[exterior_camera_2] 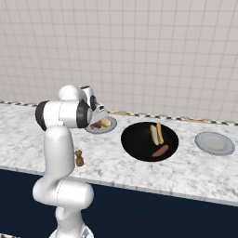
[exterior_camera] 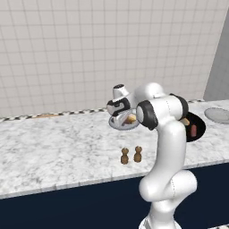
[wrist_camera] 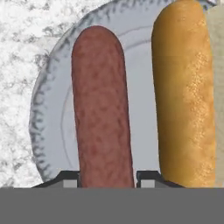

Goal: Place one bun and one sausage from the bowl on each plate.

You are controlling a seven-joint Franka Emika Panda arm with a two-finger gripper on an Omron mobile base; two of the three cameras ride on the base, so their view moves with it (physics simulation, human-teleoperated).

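My gripper (wrist_camera: 108,179) is shut on a reddish-brown sausage (wrist_camera: 103,109), its fingertips (wrist_camera: 70,178) flanking the sausage's near end. The sausage lies lengthwise over a small grey plate (wrist_camera: 48,113), beside a golden bun (wrist_camera: 186,96) that rests on the same plate. From the base, the hand (exterior_camera: 120,117) hangs low over this plate (exterior_camera_2: 100,126), with the bun (exterior_camera_2: 106,122) and sausage (exterior_camera_2: 96,125) on it. To its right, the wide black bowl (exterior_camera_2: 149,142) holds another bun (exterior_camera_2: 155,134) and another sausage (exterior_camera_2: 161,151). A second grey plate (exterior_camera_2: 214,142) lies bare farther right.
Two small brown shakers (exterior_camera: 125,156) (exterior_camera: 137,154) stand on the marble counter (exterior_camera: 53,147) near its front edge, just ahead of the plate. A tiled wall (exterior_camera: 89,53) backs the counter. My own arm (exterior_camera: 167,134) hides part of the bowl (exterior_camera: 197,127) in the left base view.
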